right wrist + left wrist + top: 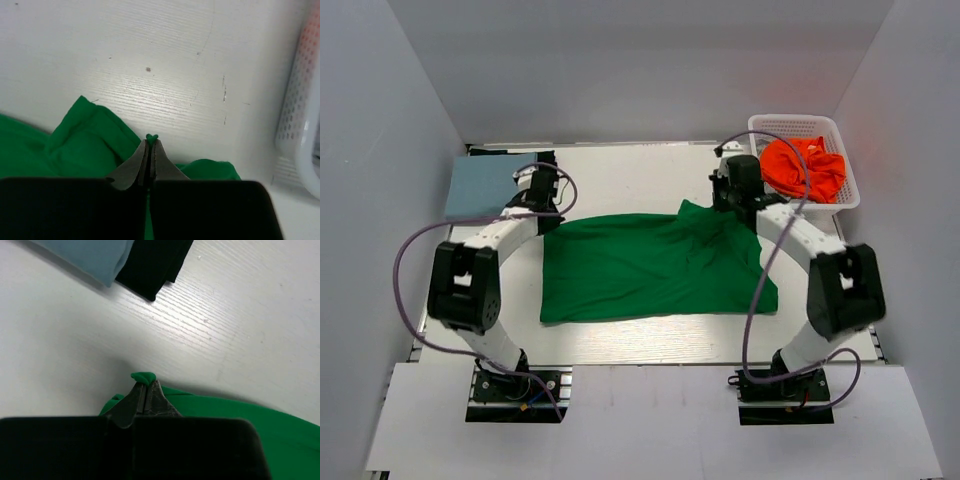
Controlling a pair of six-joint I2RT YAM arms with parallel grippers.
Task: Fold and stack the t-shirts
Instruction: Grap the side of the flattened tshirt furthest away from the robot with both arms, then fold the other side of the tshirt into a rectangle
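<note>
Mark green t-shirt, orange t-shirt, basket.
green t-shirt point(640, 270), top external view, flat middle of the cloth.
orange t-shirt point(804, 168), top external view, middle of bunched heap.
white basket point(790, 124), top external view, far rim.

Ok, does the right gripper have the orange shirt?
No, the right gripper is shut on a pinch of the green shirt; the orange shirt lies in the basket.

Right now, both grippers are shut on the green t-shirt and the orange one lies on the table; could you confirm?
Not quite: the orange t-shirt lies in the white basket, as the top view shows. The left gripper and right gripper are indeed shut on the green t-shirt.
</note>
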